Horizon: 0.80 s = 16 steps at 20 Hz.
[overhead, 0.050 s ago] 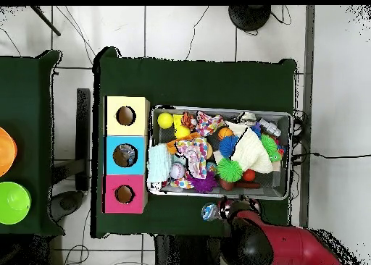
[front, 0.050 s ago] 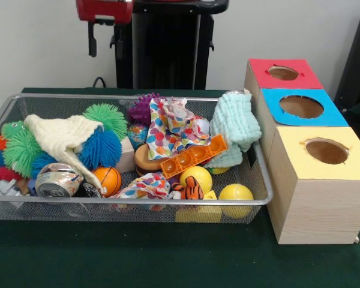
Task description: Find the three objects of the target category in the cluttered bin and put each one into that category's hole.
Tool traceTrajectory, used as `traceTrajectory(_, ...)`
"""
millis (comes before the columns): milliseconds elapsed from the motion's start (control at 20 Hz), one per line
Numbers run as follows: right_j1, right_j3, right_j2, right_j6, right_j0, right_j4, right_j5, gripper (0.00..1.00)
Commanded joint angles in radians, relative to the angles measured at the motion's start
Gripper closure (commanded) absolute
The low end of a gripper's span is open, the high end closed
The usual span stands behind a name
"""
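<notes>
The wire mesh bin (front, 0.050 s ago: 138,202) is full of mixed things. In it are green koosh balls (front, 0.050 s ago: 107,117), a blue one (front, 0.050 s ago: 101,148), a purple one (front, 0.050 s ago: 142,108), two yellow balls (front, 0.050 s ago: 236,193), a small orange basketball (front, 0.050 s ago: 110,179), a crushed can (front, 0.050 s ago: 58,180), an orange moulded tray (front, 0.050 s ago: 194,156), a cream knit cloth (front, 0.050 s ago: 63,137), a dotted cloth (front, 0.050 s ago: 171,129) and a mint cloth (front, 0.050 s ago: 234,123). My gripper (front, 0.050 s ago: 104,42) hangs high behind the bin's far left, open and holding nothing. From overhead the gripper (overhead, 0.050 s ago: 235,204) sits just outside the bin (overhead, 0.050 s ago: 286,117).
Three wooden boxes stand in a row beside the bin, with a red-topped hole (front, 0.050 s ago: 283,72), a blue-topped hole (front, 0.050 s ago: 301,107) and a yellow-topped hole (front, 0.050 s ago: 327,151). Overhead, something greyish shows inside the blue hole (overhead, 0.050 s ago: 125,155). Green cloth covers the table (front, 0.050 s ago: 168,258).
</notes>
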Motion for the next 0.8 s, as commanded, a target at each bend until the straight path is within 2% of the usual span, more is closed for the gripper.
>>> traceTrajectory(50, 0.179, -0.001, -0.043, 0.074, 0.040, -0.151, -0.120, 0.00)
traceTrajectory(350, 0.274, -0.040, -0.093, 0.109, 0.079, -0.189, -0.189, 0.00)
traceTrajectory(800, 0.357, -0.089, -0.151, 0.122, 0.110, -0.202, -0.240, 0.00)
